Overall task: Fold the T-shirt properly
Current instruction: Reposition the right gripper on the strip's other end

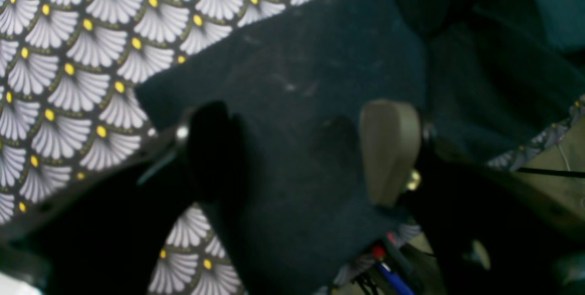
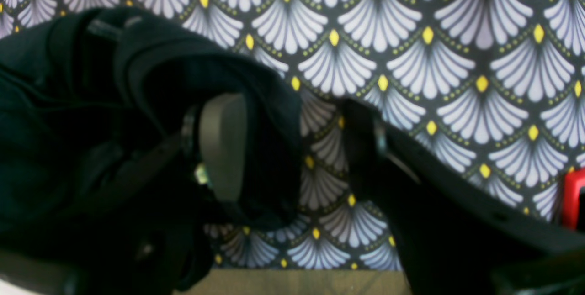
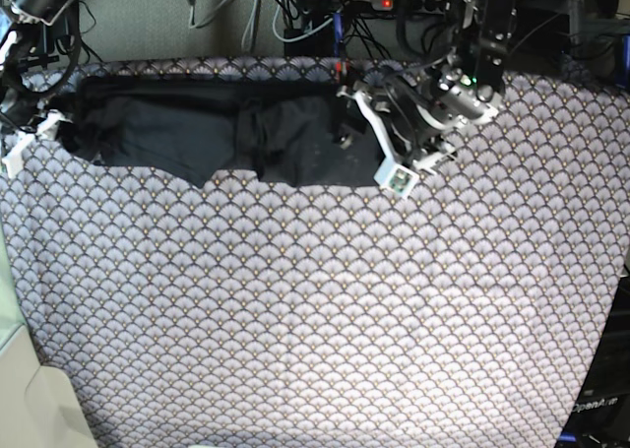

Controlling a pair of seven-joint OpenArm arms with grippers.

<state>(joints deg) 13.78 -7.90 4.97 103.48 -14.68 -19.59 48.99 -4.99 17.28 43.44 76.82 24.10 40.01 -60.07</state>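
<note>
A plain dark charcoal T-shirt (image 3: 212, 133) lies stretched sideways along the bench's far edge. Its middle is bunched into soft wrinkles.

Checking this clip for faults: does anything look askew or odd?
The T-shirt lies bunched in a long strip along the table's far edge, not flat. Its left end is humped beneath one finger of the right pincer.

I am working in what looks like a robotics lab bench setup: behind my arms, past the far edge of the tablecloth (image 3: 315, 320) with its scallop print, a tangle of cables (image 3: 295, 15) and a power strip (image 3: 418, 5) with a lit red switch sit on the floor. Bare equipment frames (image 3: 600, 34) stand off to the side of my left arm.
</note>
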